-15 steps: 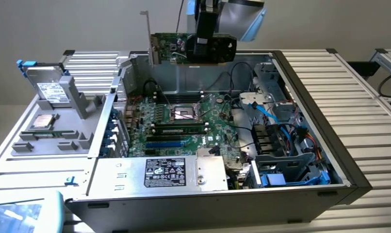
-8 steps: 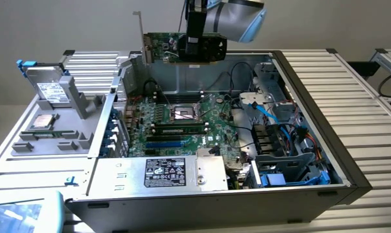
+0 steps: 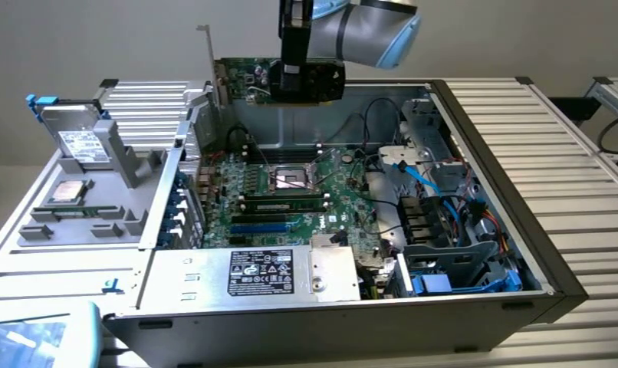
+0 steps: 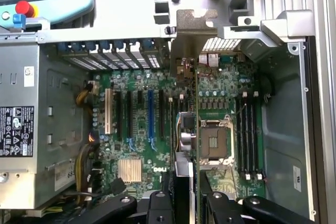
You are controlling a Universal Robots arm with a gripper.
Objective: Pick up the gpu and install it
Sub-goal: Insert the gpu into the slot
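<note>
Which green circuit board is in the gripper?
The gpu, the small card with a silver bracket, clamped by the gripper above the open case; the motherboard lies flat inside it.

An open computer case (image 3: 320,333) holds a motherboard (image 3: 335,193) and power supply (image 3: 258,273).

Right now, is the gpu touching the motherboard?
Apart. The exterior view shows the gpu hanging in the gripper above the open case, with bare case wall between it and the motherboard.
</note>
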